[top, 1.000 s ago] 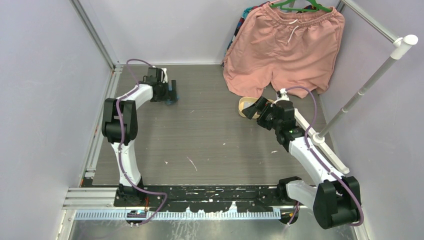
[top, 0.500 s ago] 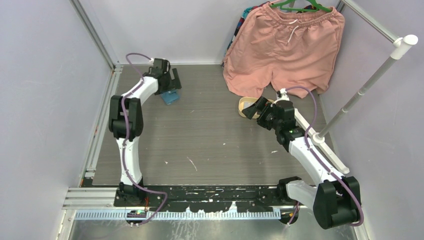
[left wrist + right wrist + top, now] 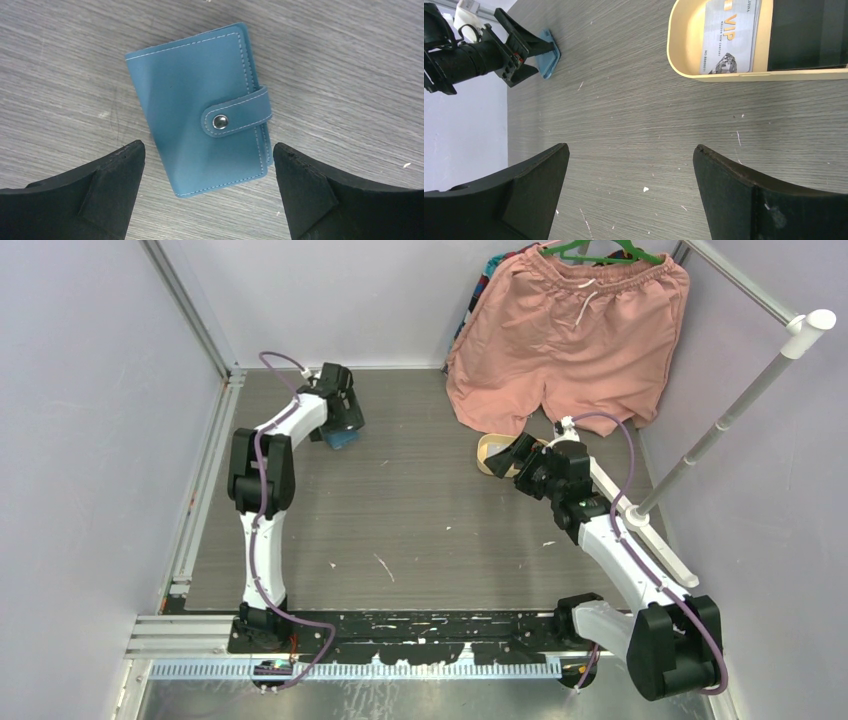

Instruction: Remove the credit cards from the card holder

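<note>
The card holder [image 3: 200,110] is a teal-blue wallet lying flat on the table at the far left [image 3: 342,438], folded shut with its snap tab fastened. My left gripper [image 3: 207,147] hovers just above it, open, with one finger on each side of its near end. Two credit cards lie in the tan tray [image 3: 684,65]: a light VIP card [image 3: 729,37] and a black card [image 3: 806,35]. My right gripper [image 3: 630,147] is open and empty over bare table next to the tray [image 3: 492,452].
Pink shorts [image 3: 570,330] hang on a hanger at the back right, their hem near the tray. A white rail [image 3: 720,425] slants along the right side. Walls close in the left and back.
My left arm has swung to the right and its wrist has turned over the card holder, which stays in the same place on the table. The right arm has not moved.
</note>
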